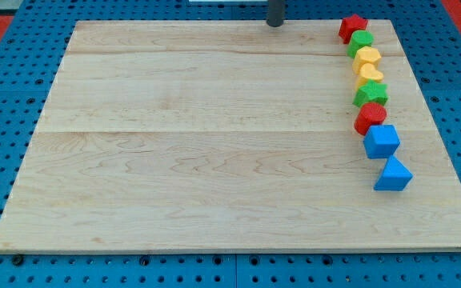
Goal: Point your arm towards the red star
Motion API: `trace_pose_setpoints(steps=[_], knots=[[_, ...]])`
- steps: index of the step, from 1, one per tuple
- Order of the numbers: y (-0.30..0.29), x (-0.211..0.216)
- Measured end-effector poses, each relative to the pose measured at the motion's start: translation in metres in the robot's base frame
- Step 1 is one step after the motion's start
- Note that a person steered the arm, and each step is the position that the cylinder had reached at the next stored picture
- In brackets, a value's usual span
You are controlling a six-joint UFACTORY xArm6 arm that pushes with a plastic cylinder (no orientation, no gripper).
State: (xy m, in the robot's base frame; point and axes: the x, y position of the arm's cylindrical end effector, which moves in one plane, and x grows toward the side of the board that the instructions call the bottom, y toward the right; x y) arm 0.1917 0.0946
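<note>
The red star (351,26) sits at the board's top right corner, at the head of a column of blocks. My tip (274,23) is at the board's top edge, near the middle, well to the view's left of the red star and apart from every block. Below the star, touching in a line, are a green block (361,43), a yellow block (367,58), a second yellow block (369,76), a green star (370,95), a red block (370,118), a blue cube (382,141) and a blue triangular block (393,174).
The blocks rest on a pale wooden board (198,144). A blue perforated table (6,120) surrounds it, with red patches at the view's top corners.
</note>
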Motion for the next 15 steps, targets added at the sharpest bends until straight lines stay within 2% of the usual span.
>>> trace_pose_setpoints(steps=[1,2,4,5,6,7,8,10,11,12,15], knots=[[0.013,0.0],[-0.03,0.031],[-0.048,0.283],[-0.021,0.397],[0.106,0.411],[0.212,0.382],[0.246,0.296],[0.247,0.109],[0.243,0.04],[0.215,0.015],[0.114,0.019]])
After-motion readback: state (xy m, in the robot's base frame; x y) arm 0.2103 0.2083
